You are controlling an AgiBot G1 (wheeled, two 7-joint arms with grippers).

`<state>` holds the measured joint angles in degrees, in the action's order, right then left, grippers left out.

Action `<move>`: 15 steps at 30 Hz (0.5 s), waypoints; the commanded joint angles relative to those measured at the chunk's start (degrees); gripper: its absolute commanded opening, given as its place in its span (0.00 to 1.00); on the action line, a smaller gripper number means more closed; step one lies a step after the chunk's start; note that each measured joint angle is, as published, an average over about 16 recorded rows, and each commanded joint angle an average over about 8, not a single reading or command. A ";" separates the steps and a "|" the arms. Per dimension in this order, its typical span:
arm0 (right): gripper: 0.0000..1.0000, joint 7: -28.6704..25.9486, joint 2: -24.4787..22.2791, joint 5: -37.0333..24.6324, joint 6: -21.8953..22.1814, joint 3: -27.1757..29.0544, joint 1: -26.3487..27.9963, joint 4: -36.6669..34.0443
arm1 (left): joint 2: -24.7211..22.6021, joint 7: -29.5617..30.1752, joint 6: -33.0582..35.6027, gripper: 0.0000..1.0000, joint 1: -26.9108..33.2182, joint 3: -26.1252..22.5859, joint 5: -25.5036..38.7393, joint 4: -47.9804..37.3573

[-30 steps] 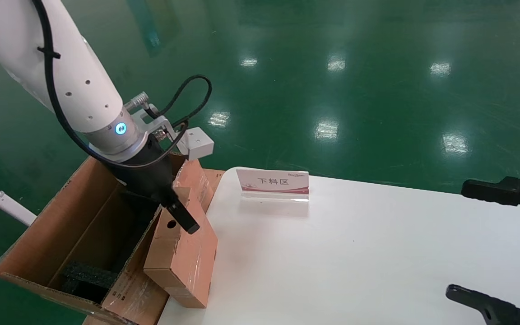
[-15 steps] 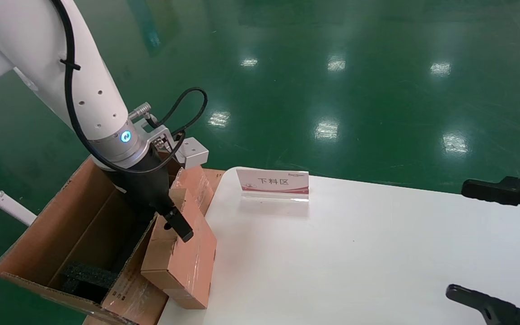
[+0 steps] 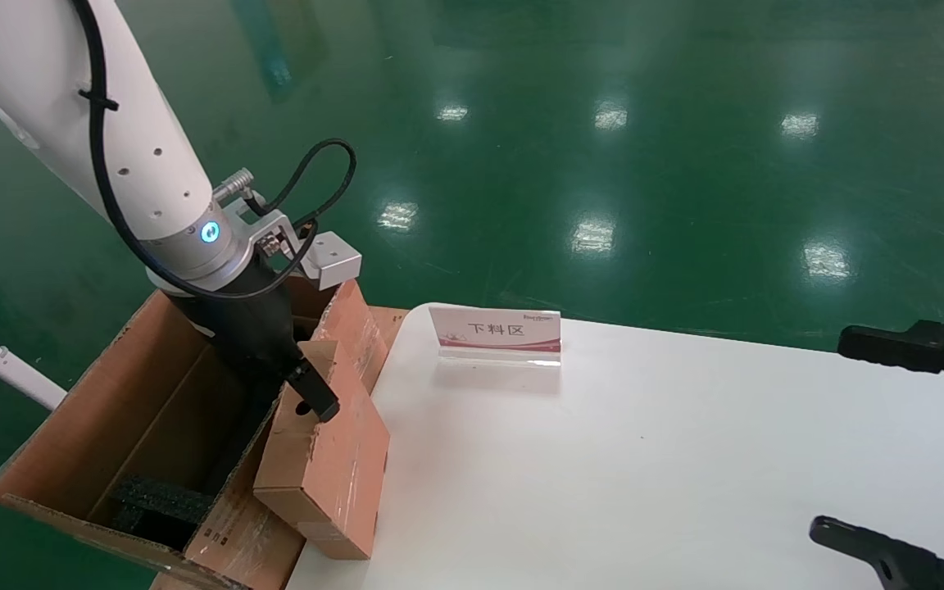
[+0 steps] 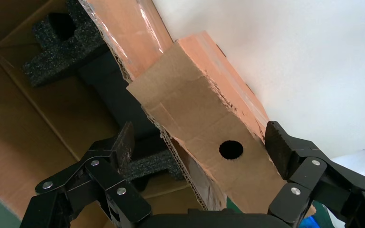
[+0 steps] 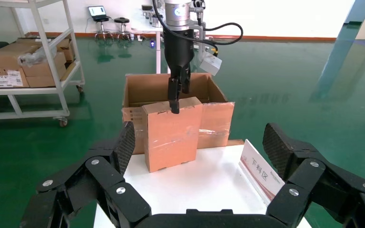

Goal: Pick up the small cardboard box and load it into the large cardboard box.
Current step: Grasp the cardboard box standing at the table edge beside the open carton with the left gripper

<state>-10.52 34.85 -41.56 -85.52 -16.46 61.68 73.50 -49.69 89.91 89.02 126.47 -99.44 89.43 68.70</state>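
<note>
The small cardboard box [image 3: 329, 467] stands on end at the table's left edge and leans against the outer wall of the large cardboard box [image 3: 136, 385]. Its narrow face with the round hole points up. My left gripper [image 3: 298, 387] is open over that face. In the left wrist view one finger [image 4: 278, 147] is at the small box's [image 4: 204, 123] outer edge, and the other finger [image 4: 122, 145] hangs inside the large box [image 4: 9, 118], away from the small box. Black foam [image 3: 156, 500] lies in the large box. My right gripper [image 3: 857, 442] is open and parked at the table's right.
A white table [image 3: 644, 459] carries a small upright sign [image 3: 495, 332] near its far edge. The large box stands on a brown support, left of the table. The right wrist view shows a shelf with cartons [image 5: 28, 61] far behind.
My left gripper has moved a little left, towards the large box, staying open. The small box's top has tipped slightly that way with it. The right arm has not moved.
</note>
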 commanded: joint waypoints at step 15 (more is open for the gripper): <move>1.00 0.03 -0.03 0.04 0.03 -0.06 0.01 0.00 | 0.20 0.13 -0.01 1.00 -0.63 -2.25 -1.47 0.65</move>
<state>-10.49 34.82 -41.52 -85.49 -16.52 61.69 73.50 -49.60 89.97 88.97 125.72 -101.66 87.92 69.31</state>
